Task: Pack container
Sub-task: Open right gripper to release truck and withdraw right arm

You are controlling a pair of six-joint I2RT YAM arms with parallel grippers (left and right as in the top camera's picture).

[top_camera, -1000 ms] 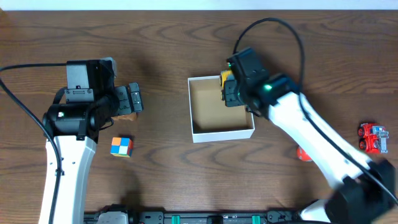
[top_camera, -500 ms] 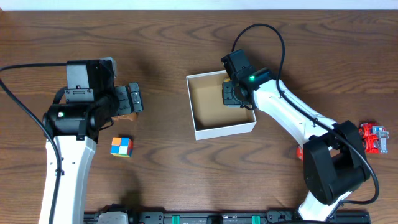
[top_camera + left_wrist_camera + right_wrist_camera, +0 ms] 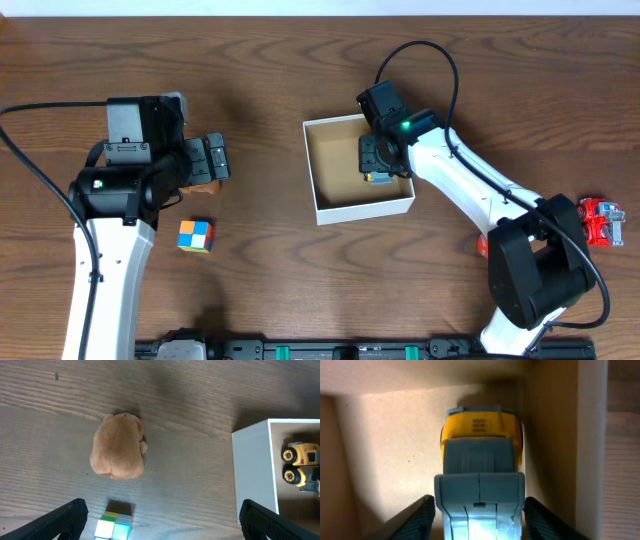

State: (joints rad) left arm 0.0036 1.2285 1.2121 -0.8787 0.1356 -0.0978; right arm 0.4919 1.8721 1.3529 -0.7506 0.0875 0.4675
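The right gripper [image 3: 479,505] is down inside the container [image 3: 365,211]. Its two fingers [image 3: 420,517] are opening at the sides of a toy truck [image 3: 481,435]. It is at the truck's grey-blue end, with the yellow end pointing away from the wrist. The truck is on the brown floor, tight beside the box wall on the robot's right. The left gripper [image 3: 164,506] hangs over the table well to the left of the box, spread wide with nothing between its fingers. Below it lie a tan plush toy [image 3: 117,447] and, nearer the robot, a small cube [image 3: 114,525] of coloured squares, close to each other but apart.

The table [image 3: 300,280] is dark brown wood with strong grain and fills nearly all of the overhead view. A pale strip [image 3: 320,6] runs along its far edge and a dark rail [image 3: 320,351] with green fittings along the near one.

The container is a small, square, shallow cardboard box, white outside and plain brown within. It is open at the top and stands slightly skewed near the middle of the table. The truck is the only thing seen in it.

Far to the right a red toy vehicle [image 3: 600,222] lies on the wood. A small red thing [image 3: 487,247], partly hidden by the right arm, lies between it and the box.
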